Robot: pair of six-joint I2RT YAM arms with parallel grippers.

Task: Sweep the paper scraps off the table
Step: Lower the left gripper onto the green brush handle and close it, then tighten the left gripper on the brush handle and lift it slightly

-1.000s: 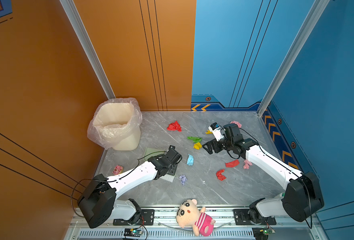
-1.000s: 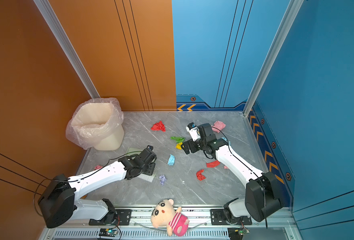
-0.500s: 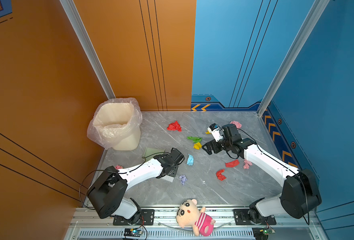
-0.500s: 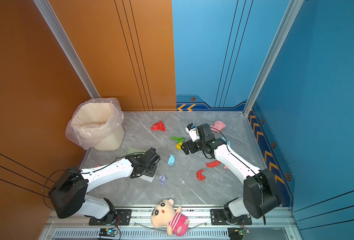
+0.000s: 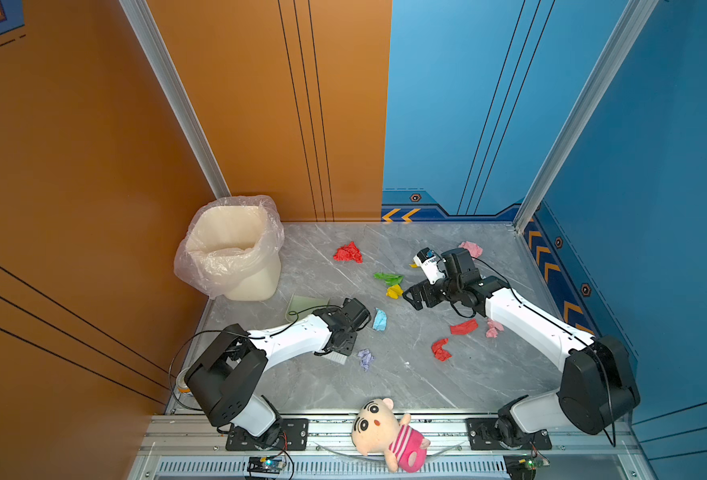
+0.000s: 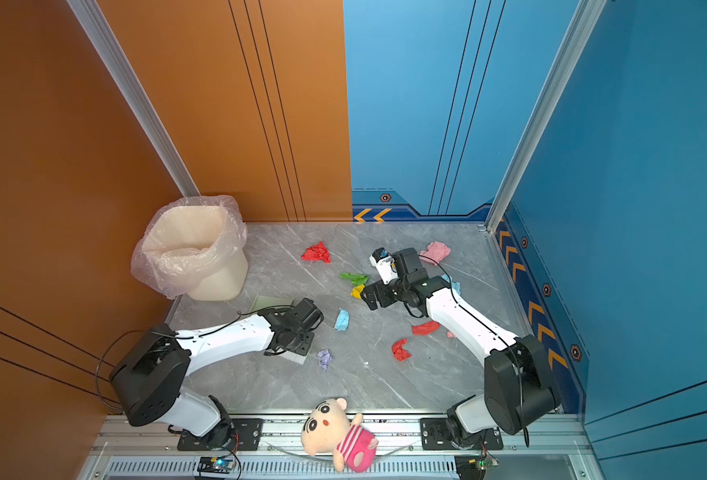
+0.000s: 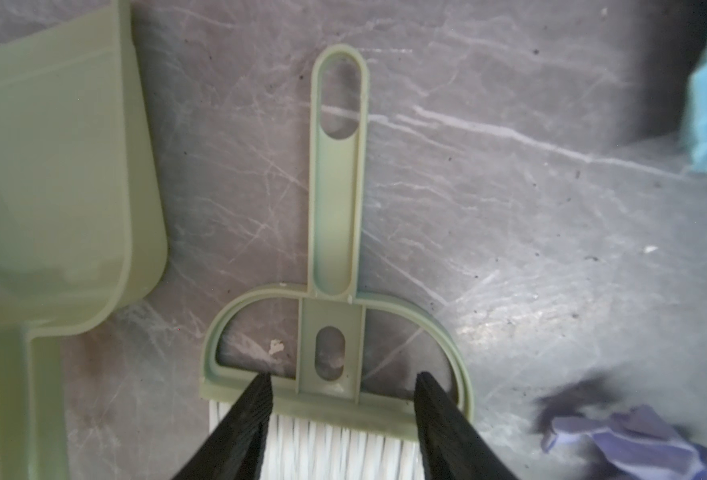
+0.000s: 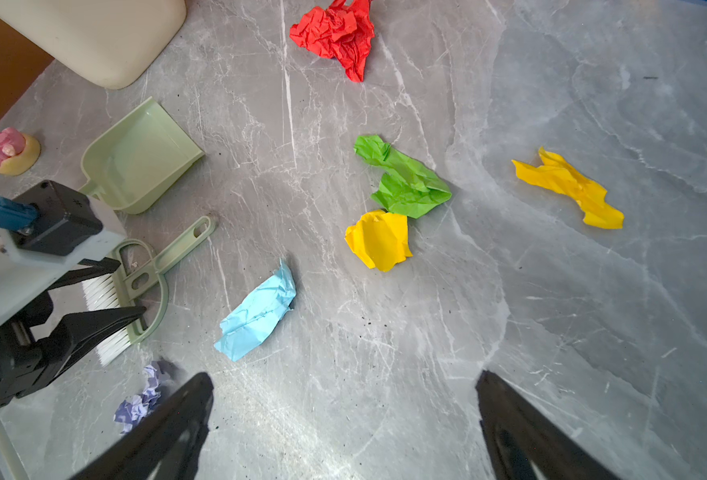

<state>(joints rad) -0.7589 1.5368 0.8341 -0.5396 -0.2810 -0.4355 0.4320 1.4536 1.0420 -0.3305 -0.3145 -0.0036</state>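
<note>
Grey table (image 5: 405, 386): L pincer (image 7: 341, 378) half-spread over brush (image 7: 335, 208); dustpan (image 5: 301, 305) part hidden; R pincer (image 8: 343, 376) wide.

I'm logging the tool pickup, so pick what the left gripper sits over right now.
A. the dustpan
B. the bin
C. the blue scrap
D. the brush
D. In the left wrist view, the left gripper has its jaws apart directly over the head of the brush. The dustpan lies off to one side.
</note>
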